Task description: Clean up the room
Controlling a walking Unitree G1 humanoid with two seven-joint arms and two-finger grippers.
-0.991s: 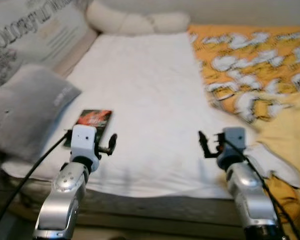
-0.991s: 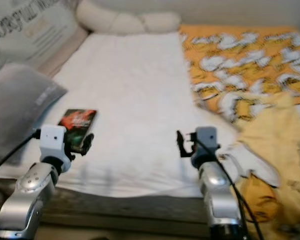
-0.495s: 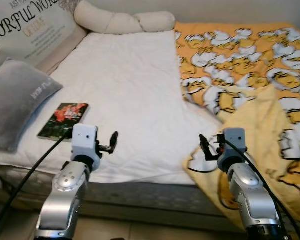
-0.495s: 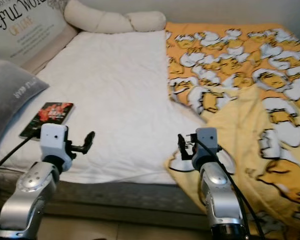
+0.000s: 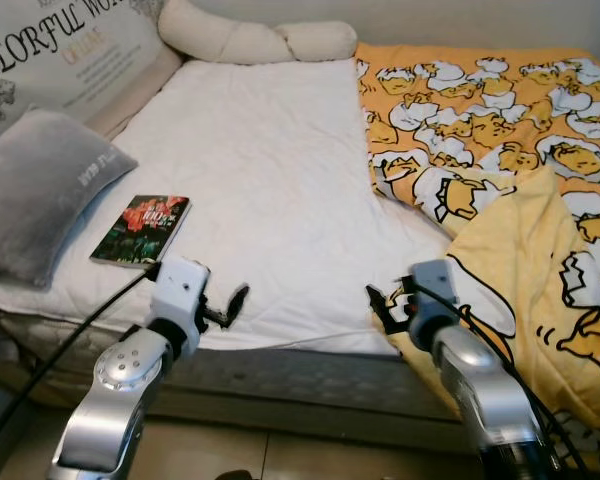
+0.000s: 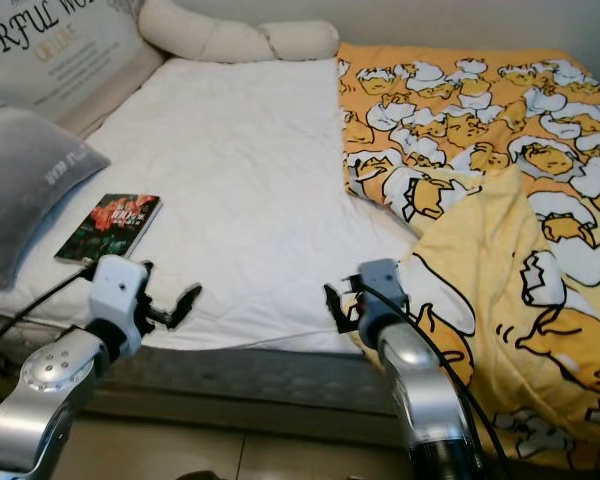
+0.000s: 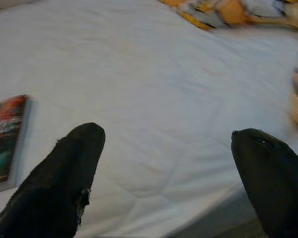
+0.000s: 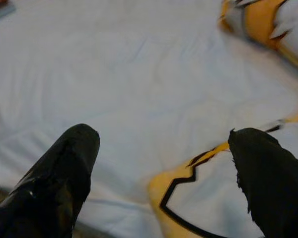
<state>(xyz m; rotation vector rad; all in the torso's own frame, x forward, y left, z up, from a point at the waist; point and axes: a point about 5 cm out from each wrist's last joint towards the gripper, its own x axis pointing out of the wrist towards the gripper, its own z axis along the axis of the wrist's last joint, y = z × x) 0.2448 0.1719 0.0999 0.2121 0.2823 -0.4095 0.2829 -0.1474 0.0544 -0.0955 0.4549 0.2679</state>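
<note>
One bed (image 5: 270, 160) takes up most of the scene, its white sheet bare down the middle and left. Over the bed's right side lies a yellow blanket (image 5: 500, 150) printed with cartoon egg figures, and its near corner is folded back and hangs off the near right edge. At the far left a large printed cushion (image 5: 65, 50) leans at the head of the bed, with a long cream bolster (image 5: 255, 40) lying across the far end beside it. Nearer, on the left edge, a grey pillow (image 5: 40, 190) rests on the sheet. Just right of the pillow a book (image 5: 141, 229) with a dark red and green cover lies flat, near the bed's near edge.

The left gripper (image 5: 228, 305) hovers over the near edge of the bed, just near of the book, its fingers (image 7: 64, 183) spread apart and holding nothing. The right gripper (image 5: 385, 305) hovers at the near edge beside the folded blanket corner, its fingers (image 8: 64, 173) likewise spread and empty.
</note>
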